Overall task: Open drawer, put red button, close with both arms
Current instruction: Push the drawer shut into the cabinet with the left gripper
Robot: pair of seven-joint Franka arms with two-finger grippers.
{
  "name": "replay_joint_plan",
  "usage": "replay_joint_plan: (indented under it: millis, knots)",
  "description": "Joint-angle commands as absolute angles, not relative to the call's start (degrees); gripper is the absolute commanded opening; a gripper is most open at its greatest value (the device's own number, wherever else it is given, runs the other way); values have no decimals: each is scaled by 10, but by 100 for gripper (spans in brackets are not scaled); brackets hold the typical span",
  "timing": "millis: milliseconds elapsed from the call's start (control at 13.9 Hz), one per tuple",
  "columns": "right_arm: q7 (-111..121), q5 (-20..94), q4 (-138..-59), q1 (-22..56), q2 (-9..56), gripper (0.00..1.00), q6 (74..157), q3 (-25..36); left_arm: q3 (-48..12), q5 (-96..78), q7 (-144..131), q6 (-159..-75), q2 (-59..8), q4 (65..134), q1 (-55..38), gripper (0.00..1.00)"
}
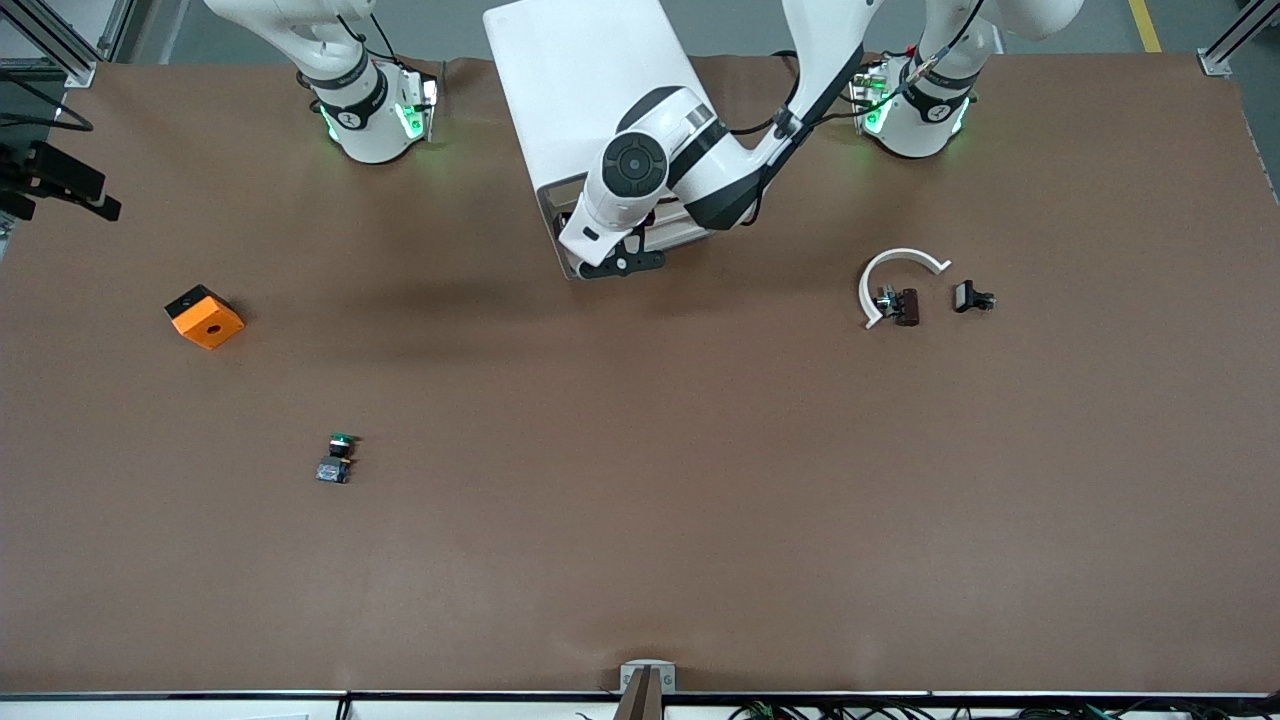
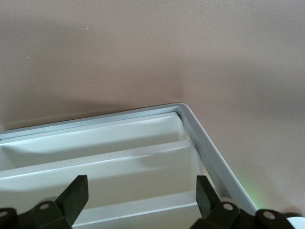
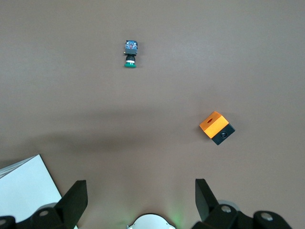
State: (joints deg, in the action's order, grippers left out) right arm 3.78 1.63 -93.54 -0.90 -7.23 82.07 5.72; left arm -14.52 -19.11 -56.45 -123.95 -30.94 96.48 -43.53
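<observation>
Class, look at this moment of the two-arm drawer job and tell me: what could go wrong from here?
1. The open left pincer hangs over the cabinet, where drawer edges sit stacked close together; it might catch the wrong drawer.
2. The red button lies right beside a white curved piece; a grasp may drag that along.
3. The open right pincer looks down on the look-alike green button, which could be taken by mistake.
</observation>
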Motion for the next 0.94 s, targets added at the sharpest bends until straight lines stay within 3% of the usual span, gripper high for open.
replay_joint_plan:
  millis: [0, 863]
  knots:
    - [35, 25, -958, -18, -92, 100, 835, 49, -148, -204, -564, -1244, -306, 962, -428, 100]
    - [42, -1, -954, -15, -98, 100, 840, 47, -148, -63, -563, -1245, -256, 918, -233, 100]
